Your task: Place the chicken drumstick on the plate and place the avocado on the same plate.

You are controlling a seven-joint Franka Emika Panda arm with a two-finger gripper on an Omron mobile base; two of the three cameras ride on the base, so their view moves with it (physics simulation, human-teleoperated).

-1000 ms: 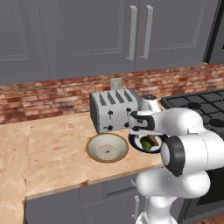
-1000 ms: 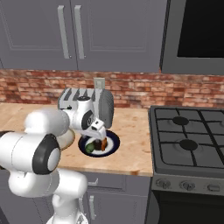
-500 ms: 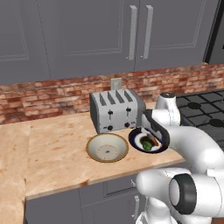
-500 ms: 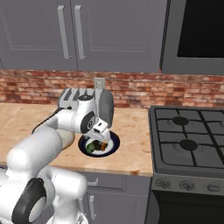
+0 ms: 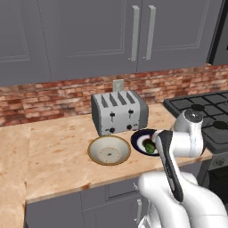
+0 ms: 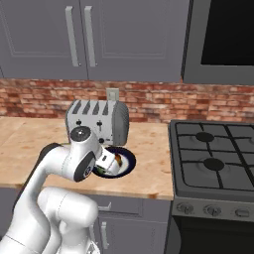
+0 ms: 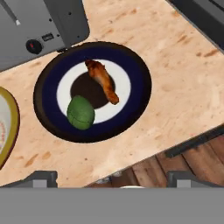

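Evidently both items are already set on the plate [image 7: 136, 70]: the chicken drumstick [image 7: 102, 80] across its centre, the avocado [image 7: 80, 112] just beside it. Nothing is gripped; the fingers' spread cannot be told.

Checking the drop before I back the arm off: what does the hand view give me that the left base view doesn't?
Hand view: the chicken drumstick lying across the plate's white ring and brown centre, apart from the avocado, both resting free of the gripper; the fingertips are too cropped to judge the jaws. Left base view: the whole toaster, the full cream bowl, the stove, the cabinets and the brick wall. Both: plate, avocado, part of toaster and bowl, wooden counter.
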